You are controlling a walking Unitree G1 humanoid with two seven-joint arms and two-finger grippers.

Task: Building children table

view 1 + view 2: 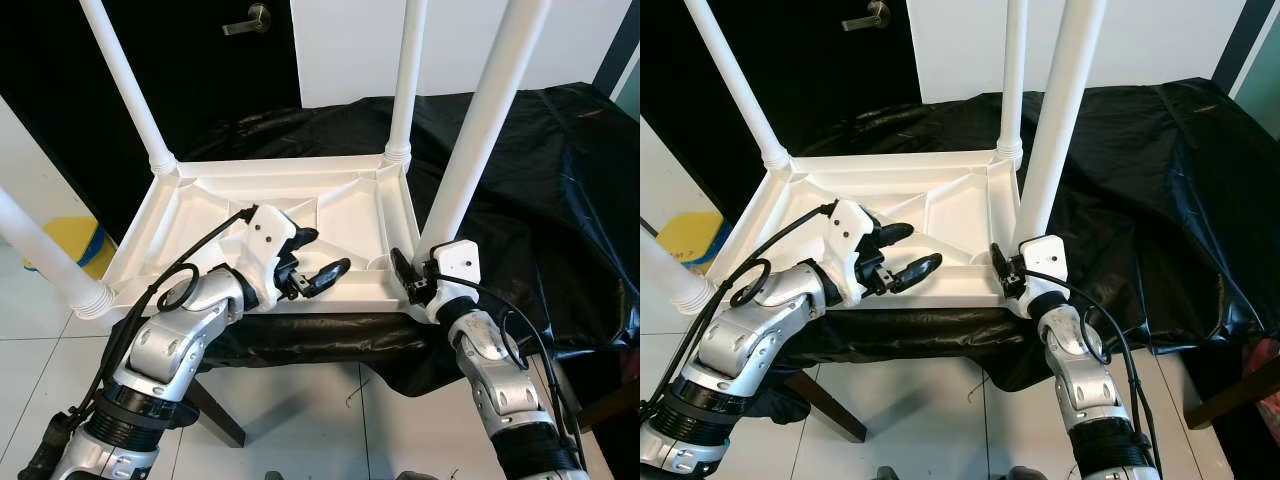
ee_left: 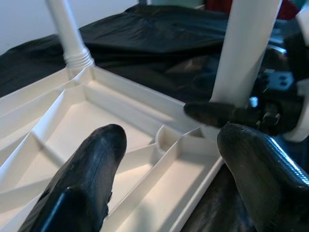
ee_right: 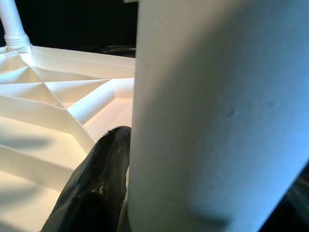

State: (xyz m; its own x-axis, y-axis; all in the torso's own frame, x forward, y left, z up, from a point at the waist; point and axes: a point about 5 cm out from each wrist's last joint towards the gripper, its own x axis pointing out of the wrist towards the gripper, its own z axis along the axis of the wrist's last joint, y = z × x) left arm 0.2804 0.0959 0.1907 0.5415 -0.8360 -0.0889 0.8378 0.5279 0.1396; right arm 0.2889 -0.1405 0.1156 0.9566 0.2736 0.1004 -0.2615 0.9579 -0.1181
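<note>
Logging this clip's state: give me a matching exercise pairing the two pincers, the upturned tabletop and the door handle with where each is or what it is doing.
Column one:
1. left pincer
2. right pincer
3. white tabletop
4. door handle

Column two:
A. lies upside down on the black cloth, legs pointing up
B. closed around the base of the near right leg
C. open, hovering over the ribbed underside
D. on the dark door behind the table

Pairs: 1-C, 2-B, 3-A, 4-D
</note>
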